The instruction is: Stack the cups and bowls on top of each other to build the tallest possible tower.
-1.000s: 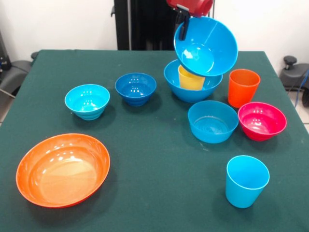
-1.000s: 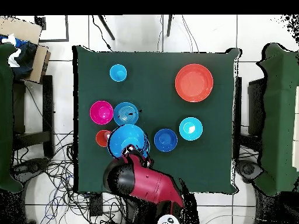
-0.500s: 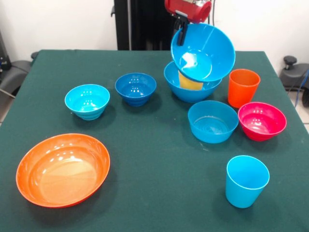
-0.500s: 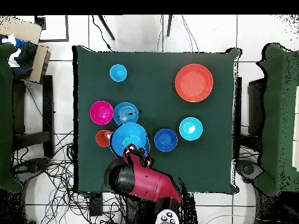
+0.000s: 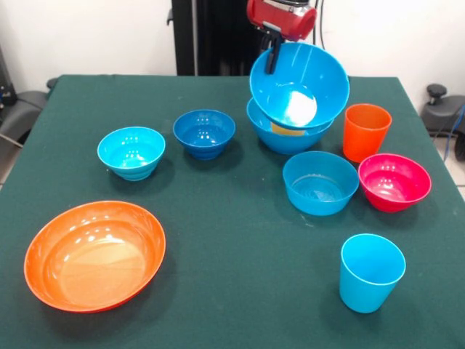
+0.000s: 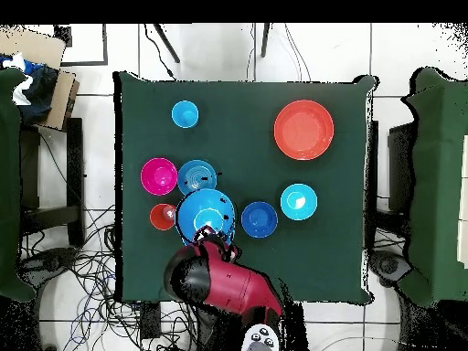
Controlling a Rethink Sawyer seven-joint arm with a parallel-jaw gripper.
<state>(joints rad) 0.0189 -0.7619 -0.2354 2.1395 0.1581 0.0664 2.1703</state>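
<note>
Blue bowl [image 5: 299, 85] hangs tilted, fingers [image 5: 274, 52] clamped on its rim. It sits just above the yellow cup [image 5: 288, 129] in the second blue bowl [image 5: 280, 137].

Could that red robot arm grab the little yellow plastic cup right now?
Probably not. Its gripper is already shut on the rim of a large blue plastic bowl, which hangs tilted over the yellow cup in the other large blue bowl, covering it.

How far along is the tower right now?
Done: a yellow cup sits inside one big blue bowl. In hand: the gripper holds a second blue bowl by its rim, tilted above that cup. Left: everything else is loose on the table, including the orange cup.
</note>
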